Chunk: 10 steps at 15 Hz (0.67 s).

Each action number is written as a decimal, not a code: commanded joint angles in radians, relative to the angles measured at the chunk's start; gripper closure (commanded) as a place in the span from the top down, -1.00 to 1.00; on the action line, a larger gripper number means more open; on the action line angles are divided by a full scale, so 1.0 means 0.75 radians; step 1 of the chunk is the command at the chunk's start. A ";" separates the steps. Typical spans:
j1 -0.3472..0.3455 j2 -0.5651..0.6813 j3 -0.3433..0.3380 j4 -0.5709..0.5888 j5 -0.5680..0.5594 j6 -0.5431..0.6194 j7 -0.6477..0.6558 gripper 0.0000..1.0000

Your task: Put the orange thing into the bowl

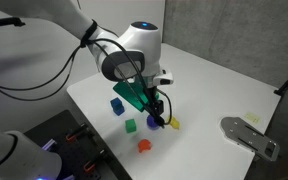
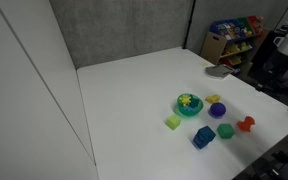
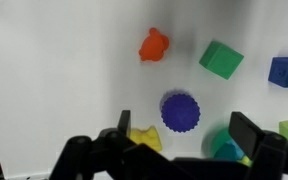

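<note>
Gripper (image 3: pixel 183 122) hangs spread, empty; the small orange-red toy block (image 3: pixel 154 45), near the green cube (image 2: pixel 188 113), looks light and rigid: pinch across its middle.

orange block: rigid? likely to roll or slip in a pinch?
Probably rigid and light: the orange block looks like a small solid toy piece. Its lobed, uneven outline could let it twist in a pinch. It sits flat on the table, so rolling seems unlikely.
</note>
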 commanded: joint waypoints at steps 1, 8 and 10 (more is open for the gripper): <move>-0.023 0.014 0.016 0.001 0.000 0.002 0.011 1.00; -0.034 0.036 0.011 -0.035 -0.030 0.063 0.005 1.00; -0.042 0.065 0.005 -0.058 -0.048 0.134 0.022 1.00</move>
